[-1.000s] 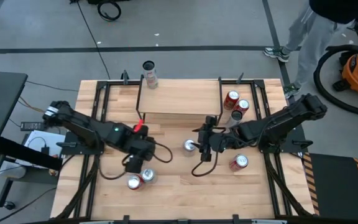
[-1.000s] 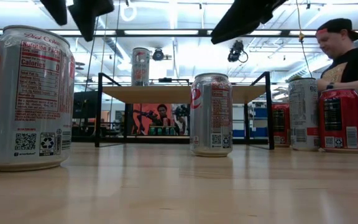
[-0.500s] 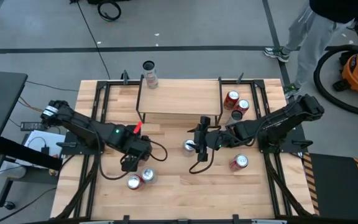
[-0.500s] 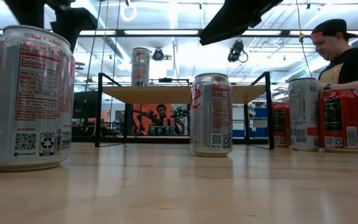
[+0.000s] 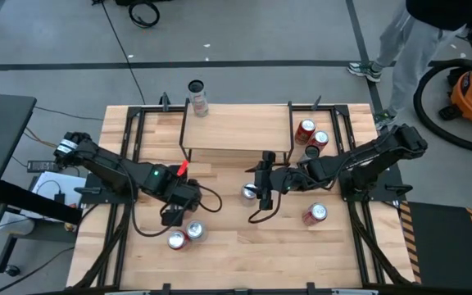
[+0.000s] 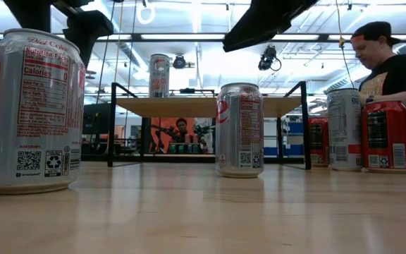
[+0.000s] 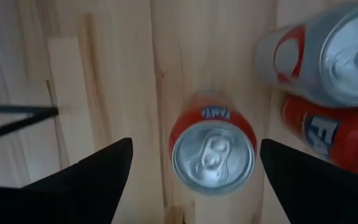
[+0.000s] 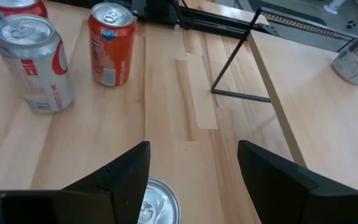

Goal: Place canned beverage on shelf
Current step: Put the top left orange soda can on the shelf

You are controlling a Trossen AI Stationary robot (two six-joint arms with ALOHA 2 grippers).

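An orange Fanta can (image 7: 213,149) stands upright on the table at the near left. My left gripper (image 7: 196,144) hangs open right above it, pointing down, one finger on either side and clear of it. In the high view the left gripper (image 5: 174,215) covers that can. A silver can (image 5: 249,192) stands mid-table in front of the shelf (image 5: 236,131). My right gripper (image 5: 258,192) slants down over the silver can's top (image 8: 157,202), open, with nothing between its fingers. A tall can (image 5: 197,97) stands on the shelf's far left corner.
A silver Diet Coke can (image 5: 176,240) and a red can (image 5: 193,233) stand close beside the Fanta can. Several more cans (image 5: 310,135) stand right of the shelf, and a red one (image 5: 315,214) stands at the near right. A person (image 6: 393,56) is behind the table.
My left gripper has sunk a little over the cans at the near left. The cans have kept still.
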